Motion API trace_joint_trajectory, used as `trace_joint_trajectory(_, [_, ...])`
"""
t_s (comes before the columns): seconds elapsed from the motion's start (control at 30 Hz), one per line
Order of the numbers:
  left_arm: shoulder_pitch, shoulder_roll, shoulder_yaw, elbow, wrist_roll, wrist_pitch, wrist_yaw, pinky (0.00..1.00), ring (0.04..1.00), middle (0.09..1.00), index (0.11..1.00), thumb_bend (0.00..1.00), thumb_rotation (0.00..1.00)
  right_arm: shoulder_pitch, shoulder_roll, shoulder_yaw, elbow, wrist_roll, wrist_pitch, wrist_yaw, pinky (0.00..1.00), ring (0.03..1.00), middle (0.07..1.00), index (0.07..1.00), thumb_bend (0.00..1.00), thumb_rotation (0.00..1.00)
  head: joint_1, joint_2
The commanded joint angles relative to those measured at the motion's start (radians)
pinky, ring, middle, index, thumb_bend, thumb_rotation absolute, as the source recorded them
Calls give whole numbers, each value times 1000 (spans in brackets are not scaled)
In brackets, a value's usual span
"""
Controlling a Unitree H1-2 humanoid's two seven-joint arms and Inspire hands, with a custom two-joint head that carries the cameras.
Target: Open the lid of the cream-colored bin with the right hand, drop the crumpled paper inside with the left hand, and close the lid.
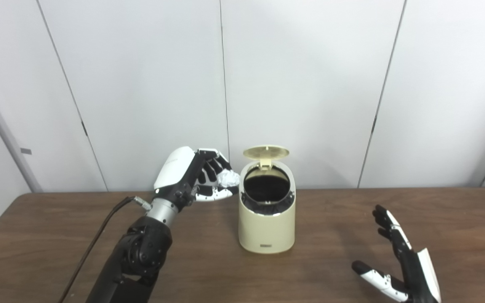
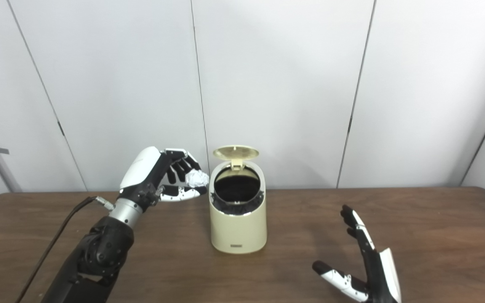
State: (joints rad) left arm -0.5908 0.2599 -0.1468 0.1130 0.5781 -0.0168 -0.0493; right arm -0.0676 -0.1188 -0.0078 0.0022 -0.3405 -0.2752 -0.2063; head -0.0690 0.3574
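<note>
I see the cream-colored bin upright mid-bench, its lid flipped up at the back, dark opening exposed. My left robot hand is raised just beside the bin's left rim, fingers clasping the crumpled paper at rim height. My right robot hand sits low near the bench's front right, released, fingers spread, well apart from the bin.

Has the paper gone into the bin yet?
No, the crumpled paper sits in the left hand, raised beside the rim of the bin, whose lid stands open.
</note>
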Motion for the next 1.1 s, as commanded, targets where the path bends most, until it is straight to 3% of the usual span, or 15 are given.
trace_joint_trajectory(0.0, [-67, 15, 2, -14, 3, -26, 22, 336, 442, 476, 488, 504, 0, 6, 47, 28, 65, -6, -41, -18, 871, 901, 901, 918, 926, 697, -1, -2])
trace_joint_trajectory(0.53, [-124, -33, -39, 39, 19, -20, 35, 326, 429, 478, 497, 503, 0, 3, 53, 32, 74, -9, -43, -28, 851, 898, 902, 917, 921, 689, -11, 1])
trace_joint_trajectory(1.07, [-159, -88, -78, 191, 11, -48, 85, 296, 417, 472, 498, 503, 0, 10, 63, 38, 57, -9, -34, -31, 852, 898, 902, 910, 937, 692, -35, 10])
